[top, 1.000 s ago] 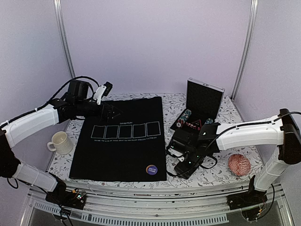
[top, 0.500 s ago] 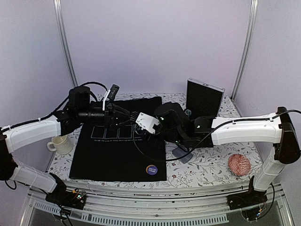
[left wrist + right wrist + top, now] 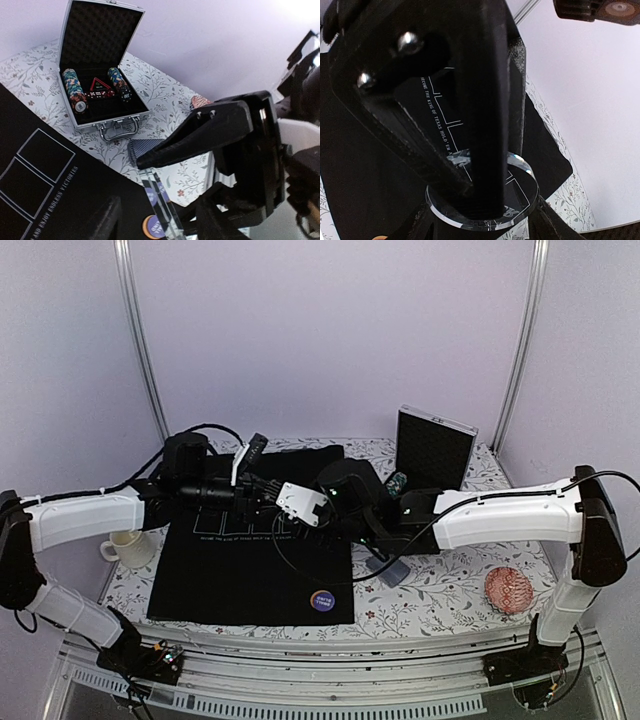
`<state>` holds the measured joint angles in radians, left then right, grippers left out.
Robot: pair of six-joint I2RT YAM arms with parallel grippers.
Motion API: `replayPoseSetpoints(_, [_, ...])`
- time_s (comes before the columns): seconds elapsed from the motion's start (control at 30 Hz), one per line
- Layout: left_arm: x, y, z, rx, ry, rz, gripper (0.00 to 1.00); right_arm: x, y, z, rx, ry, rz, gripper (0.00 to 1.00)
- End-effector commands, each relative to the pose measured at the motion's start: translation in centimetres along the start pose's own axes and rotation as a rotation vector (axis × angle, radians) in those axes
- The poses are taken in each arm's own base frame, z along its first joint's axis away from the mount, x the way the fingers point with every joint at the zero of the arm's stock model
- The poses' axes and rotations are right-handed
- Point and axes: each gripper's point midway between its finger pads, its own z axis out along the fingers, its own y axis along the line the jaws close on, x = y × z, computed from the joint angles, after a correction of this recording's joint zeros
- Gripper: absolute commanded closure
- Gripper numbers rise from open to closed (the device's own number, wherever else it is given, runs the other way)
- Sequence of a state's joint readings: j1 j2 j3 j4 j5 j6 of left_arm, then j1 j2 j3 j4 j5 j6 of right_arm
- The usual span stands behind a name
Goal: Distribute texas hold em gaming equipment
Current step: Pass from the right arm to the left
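- Where both arms meet above the black mat [image 3: 240, 570], a clear disc [image 3: 522, 184] hangs off the bench [image 3: 440, 595], caught between the two tools.
- Right tool [image 3: 482, 227]: its fingers stand one on either side of the disc's rim. It is grasping the disc.
- Left tool [image 3: 157, 216]: in the right wrist view one finger [image 3: 470, 100] lies across the disc's face. Whether this tool is clenched on the disc, I cannot tell.
- Case [image 3: 102, 30]: open with the lid upright, at the back right of the bench. Two rows of chips [image 3: 73, 91] lie inside with a red triangle between them.
- Deck [image 3: 143, 150]: blue-grey back up, flat on the bench just in front of the case handle.
- Purple disc [image 3: 322, 600]: flat on the mat near its front right corner.
- Mat: a row of white outlined boxes with a line of print beneath.
- Mug [image 3: 122, 546]: on the bench just left of the mat, partly hidden by the left arm.
- Red disc [image 3: 508, 590]: on the bench at the far right, well apart from the mat.
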<state>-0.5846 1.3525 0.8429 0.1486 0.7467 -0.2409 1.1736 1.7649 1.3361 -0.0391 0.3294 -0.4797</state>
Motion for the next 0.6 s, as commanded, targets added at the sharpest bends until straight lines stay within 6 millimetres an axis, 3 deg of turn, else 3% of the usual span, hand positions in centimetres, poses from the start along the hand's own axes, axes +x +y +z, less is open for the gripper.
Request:
replayPoseSetpoints(0.0, [0.5, 0.1, 0.7, 0.010, 0.036, 0.008, 0.56, -1.7, -1.1, 0.1, 0.048, -0.039, 0.005, 0.64])
replayPoseSetpoints(0.27, [0.3, -2.2, 0.4, 0.118, 0.032, 0.043, 1.00, -1.2, -1.3, 0.4, 0.067, -0.022, 0.002, 0.64])
replayPoseSetpoints(0.4, [-0.1, -1.9, 0.3, 0.097, 0.015, 0.031, 1.00, -0.9, -1.6, 0.3, 0.075, -0.017, 0.005, 0.63])
replayPoseSetpoints(0.57, [-1.1, 2.9, -0.7, -0.084, -0.042, -0.089, 1.00, -0.2, -3.1, -0.2, 0.124, -0.006, 0.028, 0.45])
